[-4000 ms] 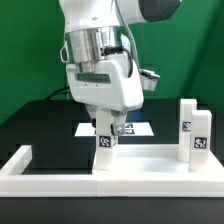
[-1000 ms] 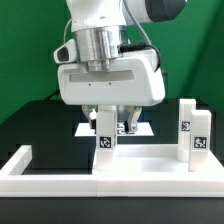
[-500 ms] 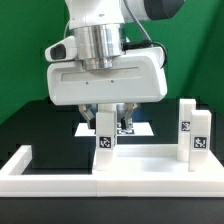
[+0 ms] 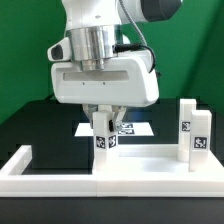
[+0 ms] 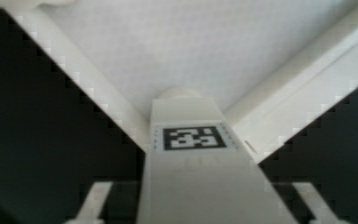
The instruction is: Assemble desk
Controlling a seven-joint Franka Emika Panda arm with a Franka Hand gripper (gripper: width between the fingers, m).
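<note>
Now clamped shut by gripper (image 4: 105, 124) around upright leg (image 4: 104, 141), probably for screwing into tabletop (image 4: 140, 165) corner.

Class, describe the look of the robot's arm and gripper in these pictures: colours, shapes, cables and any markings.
The arm is glossy white and rounded, with a dark grey joint cover. Below it sits a ribbed silver metal cylinder. The gripper has a wide, boxy white body with rounded corners and light grey jaws. A black cable loops beside the wrist. No markings are visible on the arm.
</note>
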